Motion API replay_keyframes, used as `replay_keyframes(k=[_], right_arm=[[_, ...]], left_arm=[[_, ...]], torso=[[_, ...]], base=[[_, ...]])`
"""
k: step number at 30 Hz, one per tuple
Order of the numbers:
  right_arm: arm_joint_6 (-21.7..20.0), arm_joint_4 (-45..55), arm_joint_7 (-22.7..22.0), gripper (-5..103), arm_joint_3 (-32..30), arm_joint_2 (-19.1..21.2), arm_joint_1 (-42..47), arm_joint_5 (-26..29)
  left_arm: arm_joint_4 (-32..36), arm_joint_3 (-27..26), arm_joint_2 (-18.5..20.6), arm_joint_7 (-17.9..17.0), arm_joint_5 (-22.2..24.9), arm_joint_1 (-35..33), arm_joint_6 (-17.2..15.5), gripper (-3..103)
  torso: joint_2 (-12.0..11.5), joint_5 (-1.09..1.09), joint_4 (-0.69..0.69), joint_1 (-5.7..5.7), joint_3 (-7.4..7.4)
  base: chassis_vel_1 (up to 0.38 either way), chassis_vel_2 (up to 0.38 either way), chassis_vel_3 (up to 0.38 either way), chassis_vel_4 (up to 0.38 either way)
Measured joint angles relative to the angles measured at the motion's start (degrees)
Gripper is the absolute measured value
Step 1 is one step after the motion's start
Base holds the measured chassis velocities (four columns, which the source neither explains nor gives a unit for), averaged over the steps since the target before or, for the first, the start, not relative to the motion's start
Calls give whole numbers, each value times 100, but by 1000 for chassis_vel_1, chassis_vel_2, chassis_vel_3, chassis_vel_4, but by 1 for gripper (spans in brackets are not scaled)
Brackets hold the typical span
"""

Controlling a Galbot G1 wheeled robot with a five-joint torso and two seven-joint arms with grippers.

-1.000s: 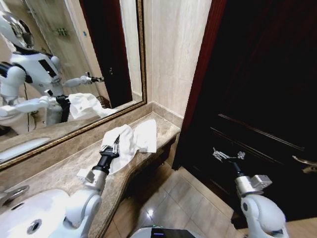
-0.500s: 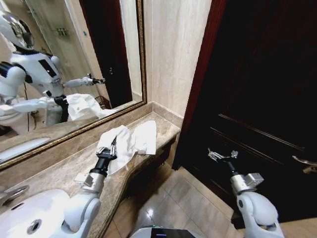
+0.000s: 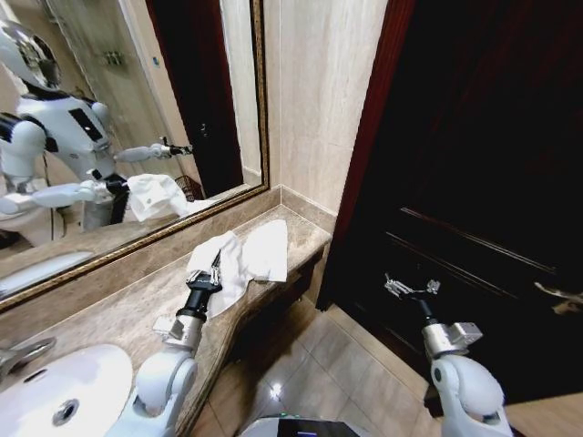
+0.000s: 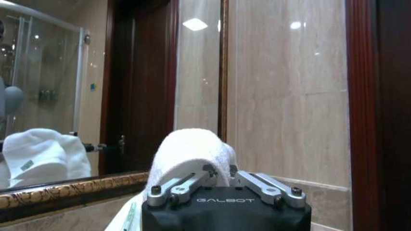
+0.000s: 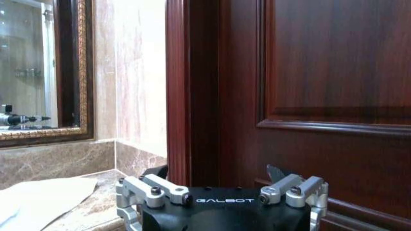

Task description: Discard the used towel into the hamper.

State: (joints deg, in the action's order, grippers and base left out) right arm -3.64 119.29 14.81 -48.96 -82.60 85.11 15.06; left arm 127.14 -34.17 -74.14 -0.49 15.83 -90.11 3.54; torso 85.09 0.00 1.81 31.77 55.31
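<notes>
Towel [image 3: 239, 258]: white, bunched on counter [image 3: 109, 314], pinched in left gripper [image 3: 215, 265]. Right gripper [image 3: 407, 288] open, idle by door [image 3: 474, 164]. Risk: thin pinch slips, trailing half drags off counter edge.

"GALBOT" (white lettering) marks both tool [image 4: 218, 169] housings.

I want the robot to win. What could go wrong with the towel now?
The left gripper seems to pinch just a fold of the white towel, so it might slip out when lifted. Part of the towel lies at the edge of the marble counter and could slide to the floor. The right gripper is close to the dark wooden door and could bump it.
</notes>
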Motion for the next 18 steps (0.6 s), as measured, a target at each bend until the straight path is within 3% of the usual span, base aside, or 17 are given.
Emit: replay_keyframes(k=[18], right_arm=[[102,35,12,100,-4,17,37,-32]], left_arm=[[99,9,-14,78,-139,-73,50,3]], torso=[[0,0,-1,0,0]], base=[[22,-54,-52,22]])
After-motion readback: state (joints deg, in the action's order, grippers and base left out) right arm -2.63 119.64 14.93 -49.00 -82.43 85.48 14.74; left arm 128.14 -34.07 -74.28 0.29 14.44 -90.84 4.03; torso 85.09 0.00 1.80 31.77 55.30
